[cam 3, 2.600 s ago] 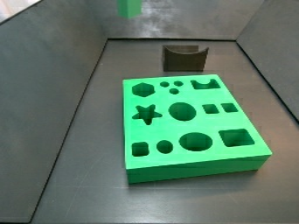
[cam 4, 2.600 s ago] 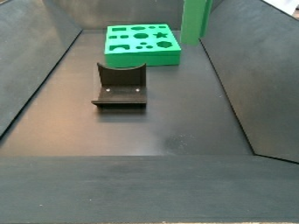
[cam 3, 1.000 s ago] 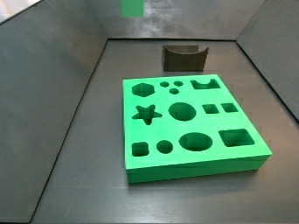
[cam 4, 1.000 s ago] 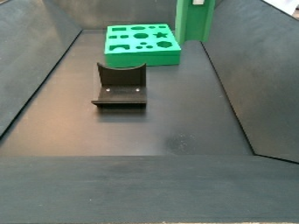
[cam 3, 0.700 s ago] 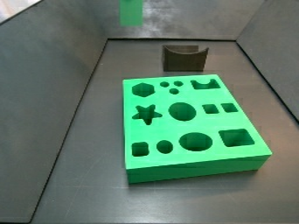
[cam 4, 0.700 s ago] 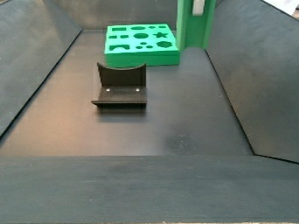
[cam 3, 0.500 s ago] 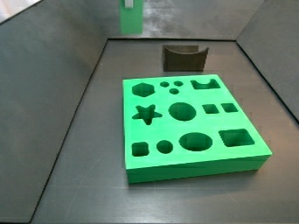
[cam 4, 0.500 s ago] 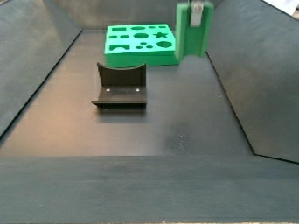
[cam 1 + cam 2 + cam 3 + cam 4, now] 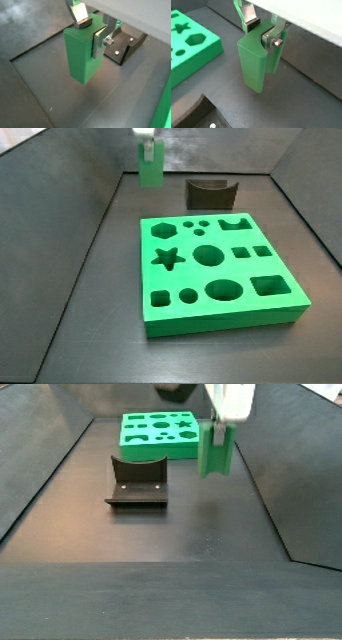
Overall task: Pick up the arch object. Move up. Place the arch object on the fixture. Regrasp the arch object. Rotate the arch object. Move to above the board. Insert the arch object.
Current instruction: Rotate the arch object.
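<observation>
My gripper (image 9: 92, 32) is shut on the top end of the arch object (image 9: 83, 52), a tall bright-green block that hangs upright under the fingers. Both wrist views show it above the dark floor; its curved cut-out faces one finger (image 9: 271, 37). In both side views the arch object (image 9: 148, 168) (image 9: 215, 452) hangs in the air beside the fixture (image 9: 210, 194) (image 9: 136, 482), apart from it. The board (image 9: 247, 270) (image 9: 163, 450) lies flat on the floor with several shaped holes.
Sloping dark walls (image 9: 281, 464) enclose the floor on all sides. The fixture (image 9: 127, 46) shows just behind the held block in a wrist view, and the board's edge (image 9: 194, 67) in a wrist view.
The gripper has come down with the arch object, from high by the back wall to lower and closer to the fixture. Board and fixture have not moved.
</observation>
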{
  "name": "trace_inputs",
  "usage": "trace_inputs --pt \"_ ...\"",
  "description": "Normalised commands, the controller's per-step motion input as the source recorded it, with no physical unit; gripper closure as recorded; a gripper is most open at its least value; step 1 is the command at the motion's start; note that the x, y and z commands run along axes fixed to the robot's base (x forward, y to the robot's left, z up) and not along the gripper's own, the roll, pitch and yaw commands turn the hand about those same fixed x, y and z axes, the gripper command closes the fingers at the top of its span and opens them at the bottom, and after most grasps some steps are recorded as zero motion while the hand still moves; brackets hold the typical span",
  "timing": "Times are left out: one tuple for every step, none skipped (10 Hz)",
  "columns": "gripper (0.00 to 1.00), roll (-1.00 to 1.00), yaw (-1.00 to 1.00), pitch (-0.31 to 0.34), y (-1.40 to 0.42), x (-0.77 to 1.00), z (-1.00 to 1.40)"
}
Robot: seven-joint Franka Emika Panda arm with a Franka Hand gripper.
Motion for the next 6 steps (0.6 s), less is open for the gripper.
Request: trace_inputs --pt "1.00 -0.21 -0.04 -0.064 0.02 0.03 -1.00" --pt "1.00 -0.22 -0.03 -0.067 0.02 0.03 -0.95" --pt "1.00 -0.23 -0.03 -0.068 0.02 0.02 -0.76" --pt "1.00 -0.24 -0.03 -0.070 0.02 0.03 -0.63" --pt "1.00 -0.25 -0.03 -0.068 0.02 0.03 -0.49" --pt "1.00 -0.26 -0.02 -0.063 0.02 0.03 -0.31"
